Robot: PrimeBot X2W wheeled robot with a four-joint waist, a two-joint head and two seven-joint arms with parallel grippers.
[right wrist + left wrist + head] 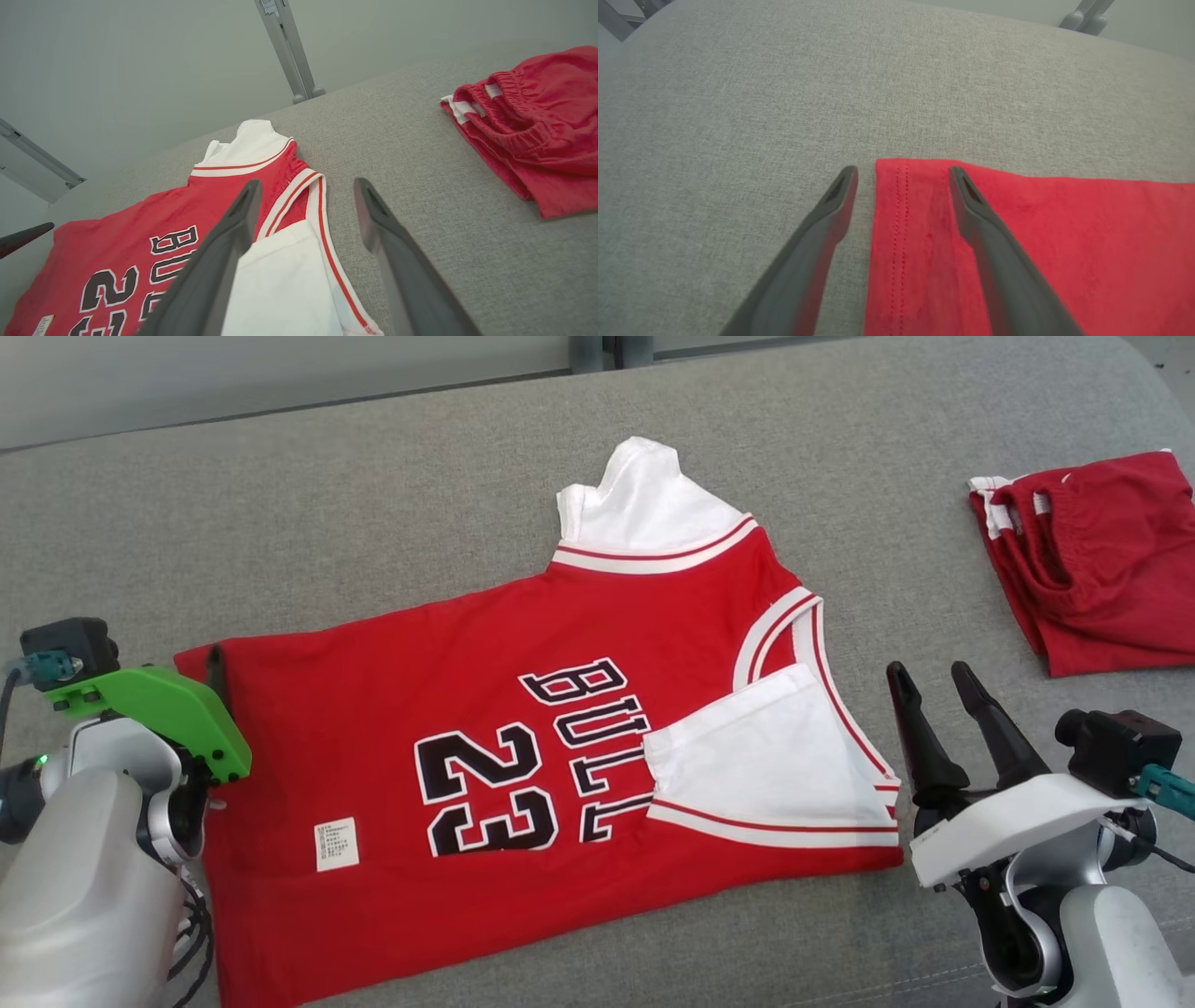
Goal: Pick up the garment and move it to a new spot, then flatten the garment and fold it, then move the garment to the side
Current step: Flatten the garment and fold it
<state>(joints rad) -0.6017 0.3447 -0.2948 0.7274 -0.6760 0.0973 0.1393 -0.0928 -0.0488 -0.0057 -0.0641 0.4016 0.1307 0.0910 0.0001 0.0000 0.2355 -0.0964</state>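
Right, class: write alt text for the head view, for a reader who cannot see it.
A red number 23 basketball jersey with white sleeves lies spread sideways on a grey fabric surface. The left gripper is at its hem and the right gripper, fingers open, stands just off its right edge; folded red shorts lie at the far right.

Pale silver forearms (84,896) trailing black cables (201,933) — a green bracket (159,705) tops the left pincer (901,179), a white bracket (1008,826) the right pincer (934,674); long dark tapered fingers (920,737).
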